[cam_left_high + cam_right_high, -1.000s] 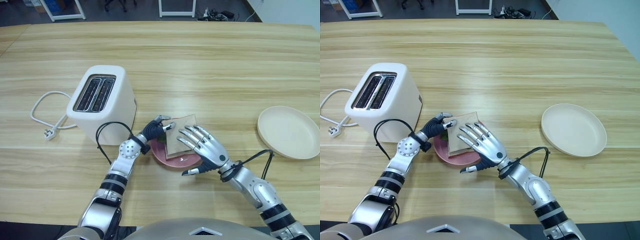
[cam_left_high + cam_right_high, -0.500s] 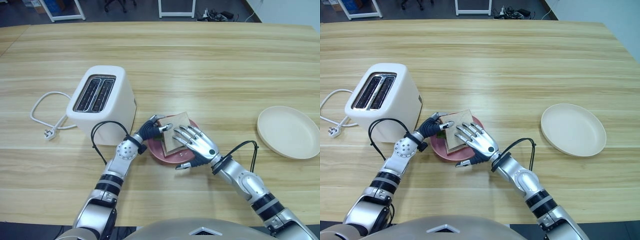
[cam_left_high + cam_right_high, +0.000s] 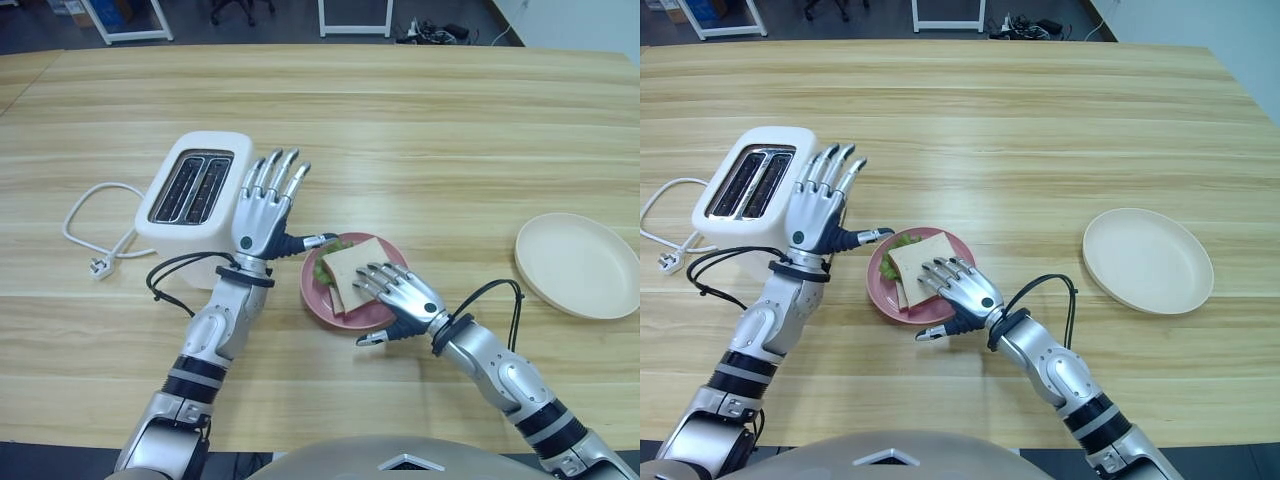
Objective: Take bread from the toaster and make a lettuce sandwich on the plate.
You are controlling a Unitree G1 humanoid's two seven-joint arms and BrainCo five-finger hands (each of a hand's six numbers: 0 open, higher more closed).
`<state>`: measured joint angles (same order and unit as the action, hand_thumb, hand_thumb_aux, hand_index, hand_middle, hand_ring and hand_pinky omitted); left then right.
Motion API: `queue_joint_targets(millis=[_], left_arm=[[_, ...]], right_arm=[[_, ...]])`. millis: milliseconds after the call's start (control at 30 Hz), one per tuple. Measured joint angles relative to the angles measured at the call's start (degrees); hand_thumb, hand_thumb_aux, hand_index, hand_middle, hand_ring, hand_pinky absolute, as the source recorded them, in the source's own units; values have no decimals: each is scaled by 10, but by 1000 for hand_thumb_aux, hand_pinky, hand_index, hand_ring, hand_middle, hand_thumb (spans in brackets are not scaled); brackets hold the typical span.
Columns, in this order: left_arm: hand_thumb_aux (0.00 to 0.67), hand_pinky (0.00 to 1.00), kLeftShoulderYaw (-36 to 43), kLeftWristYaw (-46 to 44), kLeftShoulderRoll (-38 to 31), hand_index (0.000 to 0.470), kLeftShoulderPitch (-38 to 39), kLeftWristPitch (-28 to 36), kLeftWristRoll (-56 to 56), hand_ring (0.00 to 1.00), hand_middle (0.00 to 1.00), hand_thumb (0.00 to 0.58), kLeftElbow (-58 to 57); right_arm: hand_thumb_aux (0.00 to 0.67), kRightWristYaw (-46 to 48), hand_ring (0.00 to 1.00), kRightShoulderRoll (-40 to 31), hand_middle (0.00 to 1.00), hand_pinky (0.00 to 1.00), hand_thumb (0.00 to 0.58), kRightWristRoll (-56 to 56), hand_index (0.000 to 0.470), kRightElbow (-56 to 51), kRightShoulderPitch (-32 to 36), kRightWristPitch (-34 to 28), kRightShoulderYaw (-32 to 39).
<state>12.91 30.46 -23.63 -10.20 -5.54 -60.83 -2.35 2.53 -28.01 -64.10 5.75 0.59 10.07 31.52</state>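
Centre: right robot hand, fingers spread, rests on the sandwich on the red plate; left robot hand spread beside toaster.

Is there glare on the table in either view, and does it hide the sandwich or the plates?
Left eye view: a soft pale sheen lies on the table beyond the toaster, clear of the food. Right eye view: the same sheen sits mid-table; the sandwich, the red plate and the cream plate show without glare.
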Motion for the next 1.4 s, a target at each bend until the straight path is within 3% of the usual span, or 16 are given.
queue_joint_targets(millis=[167, 300, 533, 567, 600, 633, 667, 700, 900, 1000, 1200, 1400], left_arm=[[0, 0, -7, 45, 4, 0, 31, -10, 14, 0, 0, 0, 43], [0, 0, 5, 14, 42, 0, 48, -89, 144, 0, 0, 0, -13], [0, 0, 11, -9, 54, 0, 50, -135, 195, 0, 0, 0, -74], [29, 0, 10, -11, 54, 20, 50, -140, 202, 0, 0, 49, -78], [360, 0, 8, -17, 52, 253, 50, -144, 210, 0, 0, 456, -78], [670, 816, 5, -28, 49, 470, 51, -148, 216, 816, 816, 580, -77], [670, 1000, 3, -43, 44, 470, 54, -150, 225, 1000, 1000, 580, -72], [670, 1000, -1, -66, 35, 470, 66, -149, 236, 1000, 1000, 580, -59], [670, 1000, -44, -251, -21, 470, 164, -51, 301, 1000, 1000, 580, 64], [670, 1000, -45, -306, -26, 470, 186, -11, 304, 1000, 1000, 580, 69], [670, 1000, -38, -399, -38, 470, 213, 103, 279, 1000, 1000, 580, 98], [670, 1000, 2, -452, -48, 470, 214, 118, 276, 1000, 1000, 580, 118]], right_arm=[[0, -12, 0, -2, 0, 0, 0, 12, 0, -11, 0, 6, -1], [0, -90, 0, -18, 0, 0, 0, 103, 0, -29, -36, 65, -51], [0, -239, 0, -9, 0, 0, 0, 159, 0, -43, -13, 178, -108], [0, -258, 0, -6, 0, 0, 0, 165, 0, -49, -10, 190, -119], [0, -267, 0, -4, 0, 0, 0, 174, 0, -50, -12, 199, -127], [0, -271, 0, -2, 0, 0, 0, 189, 0, -47, -16, 207, -139], [0, -271, 0, -2, 0, 0, 0, 203, 0, -40, -22, 211, -150], [670, -259, 1000, -9, 1000, 1000, 580, 226, 470, -26, -34, 213, -168], [670, -130, 1000, -104, 1000, 1000, 580, 293, 470, 18, -165, 171, -269], [670, -94, 1000, -117, 1000, 1000, 580, 273, 470, 18, -196, 141, -277], [670, -52, 1000, -112, 1000, 1000, 580, 184, 470, -13, -185, 101, -216], [670, -47, 1000, -89, 1000, 1000, 580, 146, 470, -15, -149, 96, -154]])
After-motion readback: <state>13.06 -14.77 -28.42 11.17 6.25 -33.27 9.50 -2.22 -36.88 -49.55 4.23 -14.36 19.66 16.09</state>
